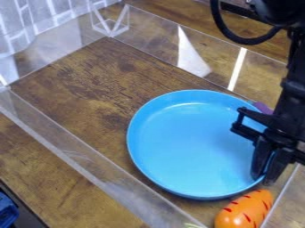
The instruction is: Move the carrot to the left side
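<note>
The carrot (244, 212), orange with darker stripes, lies at the bottom edge of the camera view, just off the blue plate's near right rim. A bit of its green top shows. My gripper (266, 171) points down over the plate's right edge, and its dark fingers stand together, shut. The fingertips end right above the carrot's upper end. They do not pinch any part of it.
The blue plate (179, 142) fills the right half of the wooden tabletop (95, 80). Clear plastic walls (71, 147) fence the table on the near, left and far sides. A bit of purple (255, 113) shows behind the gripper's arm.
</note>
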### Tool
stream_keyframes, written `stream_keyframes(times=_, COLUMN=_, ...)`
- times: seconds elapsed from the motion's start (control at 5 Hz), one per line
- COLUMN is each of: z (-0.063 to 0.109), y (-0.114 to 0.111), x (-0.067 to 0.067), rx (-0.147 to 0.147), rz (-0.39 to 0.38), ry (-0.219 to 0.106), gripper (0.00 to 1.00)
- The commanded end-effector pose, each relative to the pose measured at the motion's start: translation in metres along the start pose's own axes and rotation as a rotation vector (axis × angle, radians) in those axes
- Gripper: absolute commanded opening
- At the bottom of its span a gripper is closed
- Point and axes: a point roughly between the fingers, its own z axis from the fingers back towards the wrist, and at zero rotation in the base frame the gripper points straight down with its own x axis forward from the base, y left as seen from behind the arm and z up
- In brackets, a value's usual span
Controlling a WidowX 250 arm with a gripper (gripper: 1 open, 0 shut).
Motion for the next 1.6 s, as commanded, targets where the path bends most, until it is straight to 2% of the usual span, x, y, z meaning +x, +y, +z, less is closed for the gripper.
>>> stream_keyframes(times=0.0, z=0.038, y=-0.005, x=-0.006, rx=-0.053, rz=0.021, ry=-0.095, gripper=0.00)
stream_keyframes(times=0.2, z=0.045, y=-0.004, x=-0.009, rx=-0.069, rz=0.048, ry=-0.108, gripper=0.00)
stream_keyframes(times=0.4, z=0.059, y=-0.005, x=-0.020, rx=-0.066, rz=0.017, ry=-0.108, gripper=0.00)
stream_keyframes(times=0.6, z=0.065, y=-0.007, x=-0.029, rx=-0.066, rz=-0.018, ry=-0.100, gripper=0.00)
stream_keyframes(times=0.8, z=0.056, y=-0.008, x=-0.030, rx=-0.066, rz=-0.022, ry=-0.089, gripper=1.00)
stream_keyframes(times=1.0, z=0.050, y=-0.010, x=-0.031, rx=-0.066, rz=-0.028, ry=-0.083, gripper=0.00)
stream_keyframes(times=1.4, z=0.055, y=-0.008, x=-0.038, rx=-0.066, rz=-0.103, ry=-0.062, gripper=0.00)
